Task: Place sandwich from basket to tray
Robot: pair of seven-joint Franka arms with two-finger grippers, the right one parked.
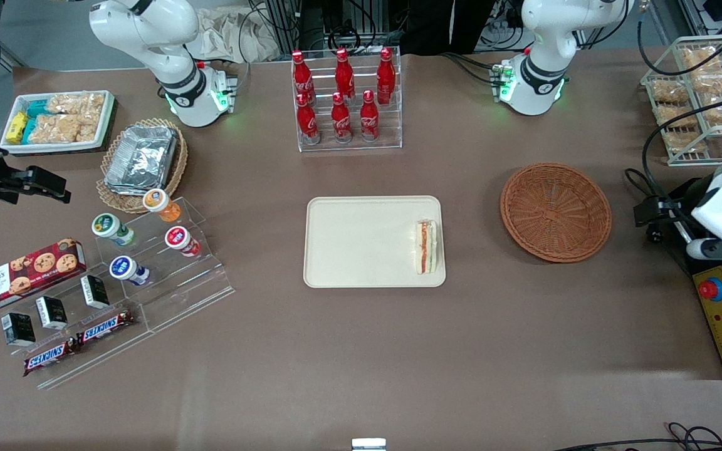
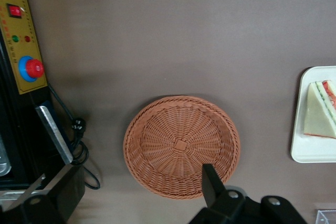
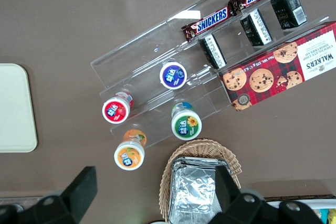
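Sandwich (image 1: 426,246) on tray (image 1: 361,241), long axis toward camera; claw (image 2: 136,192) above basket (image 1: 555,211)

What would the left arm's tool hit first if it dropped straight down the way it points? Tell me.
Probably the basket, near its rim. The tool hangs above it, pointing down at the table, and the basket looks empty. The sandwich lies on the tray, off that line. Depth is unclear.

Even overhead light lay bright on the worktop (image 1: 361,351); shadows stayed soft and short, pictures sharp, with the tool (image 2: 131,192) silhouetted dark.
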